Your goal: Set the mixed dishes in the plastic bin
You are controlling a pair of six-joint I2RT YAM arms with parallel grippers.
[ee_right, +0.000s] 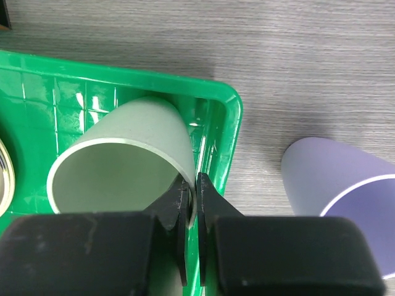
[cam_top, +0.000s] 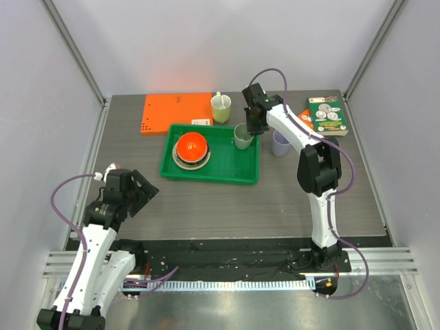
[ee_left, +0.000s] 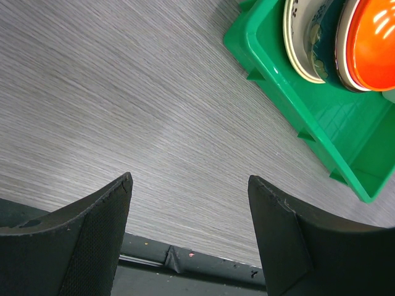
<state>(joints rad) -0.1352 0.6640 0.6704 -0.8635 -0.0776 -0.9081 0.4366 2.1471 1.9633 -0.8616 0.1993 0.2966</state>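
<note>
The green plastic bin (cam_top: pixel 234 172) holds a stack of dishes with the orange-red bowl (cam_top: pixel 192 145) on top; the stack's cream plate (ee_left: pixel 302 43) shows in the left wrist view. My right gripper (cam_top: pixel 253 126) is shut on the rim of the pale sage-green cup (cam_top: pixel 243 136), inside the bin's far right corner (ee_right: pixel 222 117). One finger is inside the cup (ee_right: pixel 123 166), the other outside, in the right wrist view (ee_right: pixel 192 191). The lavender cup (cam_top: pixel 280 143) stands on the table right of the bin (ee_right: pixel 336 179). My left gripper (cam_top: pixel 141 192) is open and empty, near the front left (ee_left: pixel 188 203).
An orange board (cam_top: pixel 177 112) lies behind the bin. A yellow-green cup with a spoon (cam_top: pixel 221 108) stands beside it. A green box (cam_top: pixel 326 115) sits at the back right. The bin's near left corner (ee_left: pixel 259 55) shows in the left wrist view.
</note>
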